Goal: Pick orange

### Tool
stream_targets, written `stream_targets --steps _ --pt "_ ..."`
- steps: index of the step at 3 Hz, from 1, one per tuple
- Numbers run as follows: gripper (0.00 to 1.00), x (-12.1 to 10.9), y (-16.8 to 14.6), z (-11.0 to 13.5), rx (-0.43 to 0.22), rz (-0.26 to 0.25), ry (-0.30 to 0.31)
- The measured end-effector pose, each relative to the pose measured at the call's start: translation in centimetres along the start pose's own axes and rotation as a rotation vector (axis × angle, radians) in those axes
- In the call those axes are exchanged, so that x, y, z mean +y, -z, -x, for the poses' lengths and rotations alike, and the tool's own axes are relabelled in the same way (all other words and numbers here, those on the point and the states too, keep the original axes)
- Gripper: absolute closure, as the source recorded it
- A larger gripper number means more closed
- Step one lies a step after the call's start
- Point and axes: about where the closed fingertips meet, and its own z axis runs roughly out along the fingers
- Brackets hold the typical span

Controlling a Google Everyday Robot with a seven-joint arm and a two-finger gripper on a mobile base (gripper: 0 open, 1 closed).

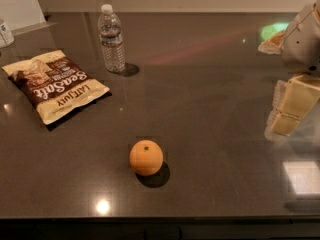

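Though it is playing no part in the job, chip bag (55, 86): lying flat at far left of the tabletop (215, 134), print reading upside down to the camera.
water bottle (112, 38): standing upright behind and just right of the bag, cap on.
orange (146, 157): sitting alone at front centre, stem dot facing up, nothing touching it, well apart from bag and bottle.
pincer (292, 111): hanging at the far right edge, partly cropped, above the tabletop; wide or narrow, cannot tell from here; nothing showing in it.
key relation: orange is lying left of the pincer and nearer the front edge, well apart, bare tabletop running between them.
long axis: none, the orange being round, so grip angle is probably not mattering.
arm choice: only one arm working here.
stage, my guess: reach just begun.
next move, my guess: pincer needing to be travelling left and toward the front, then coming down over the orange.
risk: orange likely rolling if nudged off centre.
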Motion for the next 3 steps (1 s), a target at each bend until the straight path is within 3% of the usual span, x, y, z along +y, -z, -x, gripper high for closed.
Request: stream_targets --steps 2,3 --pt "0.0 5.2 -5.2 7.1 -0.18 0.135 0.105" --pt "0.0 7.9 -7.8 10.7 -0.237 0.18 0.145"
